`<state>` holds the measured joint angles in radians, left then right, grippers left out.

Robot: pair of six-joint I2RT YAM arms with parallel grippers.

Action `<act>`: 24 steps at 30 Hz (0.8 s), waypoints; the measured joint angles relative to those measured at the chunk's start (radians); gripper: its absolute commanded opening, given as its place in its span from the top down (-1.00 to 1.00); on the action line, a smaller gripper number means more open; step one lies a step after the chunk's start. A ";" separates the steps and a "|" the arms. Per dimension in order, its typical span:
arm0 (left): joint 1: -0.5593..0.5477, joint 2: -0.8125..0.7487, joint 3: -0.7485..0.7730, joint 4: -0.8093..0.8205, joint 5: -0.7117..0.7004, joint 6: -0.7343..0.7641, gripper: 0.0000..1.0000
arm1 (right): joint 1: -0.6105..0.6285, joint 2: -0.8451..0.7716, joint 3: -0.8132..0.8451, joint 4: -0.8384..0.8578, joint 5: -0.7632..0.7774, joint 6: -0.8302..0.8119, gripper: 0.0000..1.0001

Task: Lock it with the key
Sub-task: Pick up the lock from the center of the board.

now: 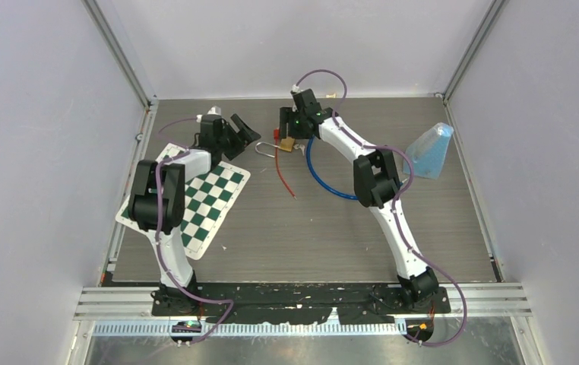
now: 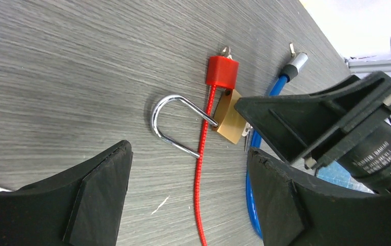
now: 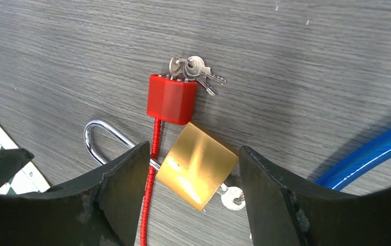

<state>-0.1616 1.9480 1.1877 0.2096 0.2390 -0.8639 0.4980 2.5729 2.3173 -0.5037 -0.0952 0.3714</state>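
Note:
A brass padlock point(image 3: 196, 164) lies on the grey table with its steel shackle point(image 3: 93, 138) swung open and a key point(image 3: 233, 197) in its base. My right gripper point(image 3: 193, 169) is open, its jaws on either side of the padlock body with small gaps. My left gripper point(image 2: 188, 169) is open and empty, just left of the shackle point(image 2: 170, 123). In the top view the padlock point(image 1: 287, 144) lies right at the right gripper's fingertips.
A red lock point(image 3: 170, 98) with a key bunch point(image 3: 196, 69) lies against the padlock, its red cable point(image 2: 199, 189) crossing the shackle. A blue cable point(image 1: 324, 186) loops to the right. A chessboard mat point(image 1: 210, 205) lies left, a translucent blue bag point(image 1: 431, 152) far right.

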 measured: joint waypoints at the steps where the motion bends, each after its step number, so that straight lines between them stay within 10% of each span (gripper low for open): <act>1: 0.000 -0.010 -0.007 -0.002 0.000 0.005 -0.60 | 0.000 0.007 0.005 0.000 0.000 0.013 -0.44; 18: 0.000 -0.170 -0.035 -0.100 -0.056 0.100 -0.60 | 0.026 0.007 -0.034 0.024 -0.056 0.067 -0.28; 24: 0.000 -0.234 -0.101 -0.140 -0.082 0.126 -0.60 | 0.092 -0.086 -0.183 0.011 -0.019 -0.007 0.06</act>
<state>-0.1616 1.7138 1.0870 0.0692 0.1570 -0.7380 0.5903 2.4866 2.1338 -0.4931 -0.1143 0.3641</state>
